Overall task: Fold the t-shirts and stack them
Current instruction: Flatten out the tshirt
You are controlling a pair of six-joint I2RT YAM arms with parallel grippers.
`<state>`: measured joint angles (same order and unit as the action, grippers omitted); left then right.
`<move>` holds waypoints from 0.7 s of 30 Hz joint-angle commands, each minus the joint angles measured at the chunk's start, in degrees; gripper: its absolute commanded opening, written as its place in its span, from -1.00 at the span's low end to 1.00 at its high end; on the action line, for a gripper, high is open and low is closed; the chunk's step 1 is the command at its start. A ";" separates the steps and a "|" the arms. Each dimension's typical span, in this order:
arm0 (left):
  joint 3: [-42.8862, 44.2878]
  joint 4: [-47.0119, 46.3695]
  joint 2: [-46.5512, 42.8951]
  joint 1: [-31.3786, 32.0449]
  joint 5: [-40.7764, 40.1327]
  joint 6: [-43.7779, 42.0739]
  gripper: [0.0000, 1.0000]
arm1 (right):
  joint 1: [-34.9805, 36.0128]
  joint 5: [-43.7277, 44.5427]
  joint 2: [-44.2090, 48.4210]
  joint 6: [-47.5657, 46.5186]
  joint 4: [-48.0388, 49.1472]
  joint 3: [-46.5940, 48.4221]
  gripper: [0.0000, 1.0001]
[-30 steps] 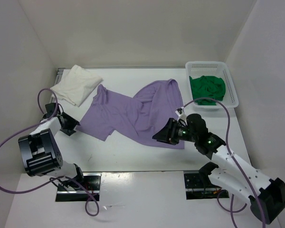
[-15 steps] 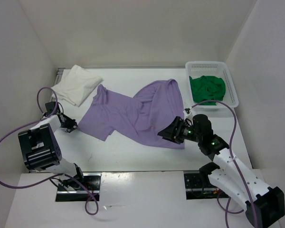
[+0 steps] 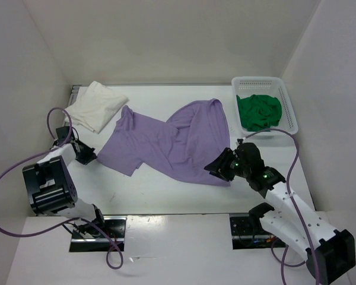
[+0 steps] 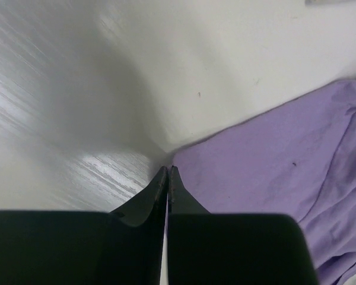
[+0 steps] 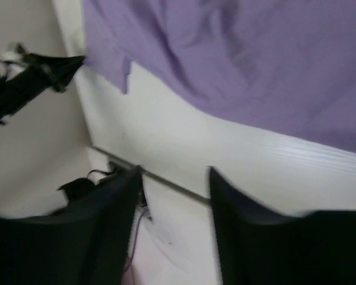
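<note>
Top external view: the purple t-shirt point(image 3: 172, 142) lay unfolded mid-worktop point(image 3: 166, 191). The left jaws were clenched at its eight o'clock corner, whether on cloth I could not tell. The right jaws gaped beside the five o'clock hem. Likely gripping for the first fold; the right must pinch cloth next.

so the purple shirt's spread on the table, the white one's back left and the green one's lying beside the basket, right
Not quite: the top view shows the green shirt inside the basket, not beside it. The purple shirt and white shirt are as you say.
</note>
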<state>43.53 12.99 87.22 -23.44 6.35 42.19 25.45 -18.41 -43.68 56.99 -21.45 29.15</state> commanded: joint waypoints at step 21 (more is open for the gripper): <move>21.85 2.56 -3.82 11.22 -0.90 -1.77 -1.00 | -0.23 28.70 -20.56 21.14 -21.17 5.04 0.07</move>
<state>61.01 16.78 81.19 -12.36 5.98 40.53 25.45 6.85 -62.06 74.50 -39.27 31.20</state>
